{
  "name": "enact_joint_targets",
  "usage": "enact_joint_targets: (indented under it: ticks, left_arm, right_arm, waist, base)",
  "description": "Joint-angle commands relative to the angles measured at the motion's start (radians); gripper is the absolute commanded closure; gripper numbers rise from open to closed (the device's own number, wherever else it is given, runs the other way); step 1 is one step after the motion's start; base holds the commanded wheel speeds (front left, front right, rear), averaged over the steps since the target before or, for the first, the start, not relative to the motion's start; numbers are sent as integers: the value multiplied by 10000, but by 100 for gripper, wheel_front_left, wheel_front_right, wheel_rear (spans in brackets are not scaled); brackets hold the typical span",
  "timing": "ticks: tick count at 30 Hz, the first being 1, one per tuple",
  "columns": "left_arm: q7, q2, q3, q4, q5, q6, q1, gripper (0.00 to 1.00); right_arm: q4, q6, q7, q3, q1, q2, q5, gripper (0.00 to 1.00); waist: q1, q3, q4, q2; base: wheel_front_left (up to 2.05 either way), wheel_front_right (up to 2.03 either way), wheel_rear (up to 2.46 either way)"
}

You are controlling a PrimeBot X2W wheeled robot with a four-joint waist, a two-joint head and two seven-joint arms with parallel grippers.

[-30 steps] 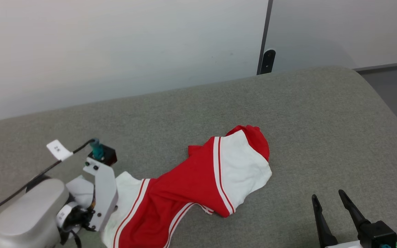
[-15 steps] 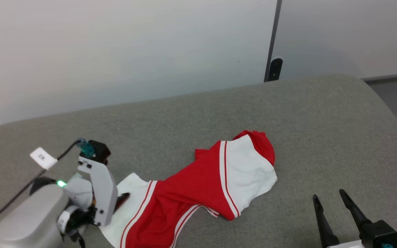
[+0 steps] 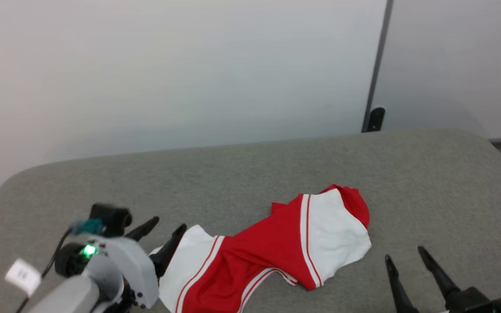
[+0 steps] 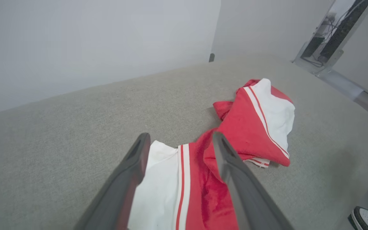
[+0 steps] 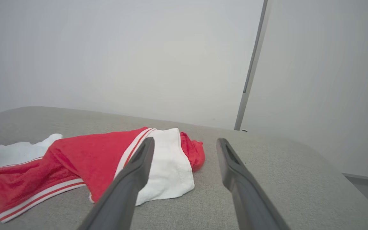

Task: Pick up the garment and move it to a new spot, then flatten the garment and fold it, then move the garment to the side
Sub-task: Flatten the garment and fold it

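Our left gripper (image 3: 170,222) sits at 8 o'clock in the head view, fingers spread wide, tips toward 1 o'clock, green light on the left wrist (image 3: 88,251). Our right gripper (image 3: 403,253) sits at 5 o'clock, fingers apart, tips toward 11 o'clock.

head: high, looking down | wrists: low, close, forward | shared: garment (image 3: 276,248)

L pincer (image 3: 170,222) opened, let go of garment (image 3: 276,248) sleeve, pulled back; cam panned.
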Motion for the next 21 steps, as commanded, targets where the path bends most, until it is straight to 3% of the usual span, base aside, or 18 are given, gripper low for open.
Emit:
enact_joint_targets:
  ticks: [1, 6, 9, 16, 21]
  left_arm:
    - [-378, -33, 143, -74, 47, 83, 244, 0]
    - [-2430, -173, 506, -238, 215, 216, 1358, 0]
    - [-3067, -309, 838, -312, 451, 464, 1963, 0]
    - [-3219, -1156, 2991, -1043, 1774, 924, 3597, 0]
    - [-3224, -2028, 4698, -1638, 2989, 791, 4734, 0]
  right_arm:
    - [18, -11, -48, 66, 221, -13, -23, 0]
    - [-75, -11, -48, 185, 385, 6, -27, 0]
    - [-242, -11, -36, 103, 487, 18, -118, 0]
    - [-512, -11, -32, -163, 846, 169, -172, 0]
    - [-584, -11, -30, -212, 1021, 300, -166, 0]
  waist:
    - [0, -254, 308, -1]
    - [0, -445, 689, -1]
    - [0, -517, 924, -1]
    - [0, -692, 1417, -1]
    - [0, -832, 1687, -1]
  base:
    - [0, 0, 0]
    - [0, 0, 0]
    - [0, 0, 0]
    - [0, 0, 0]
    - [0, 0, 0]
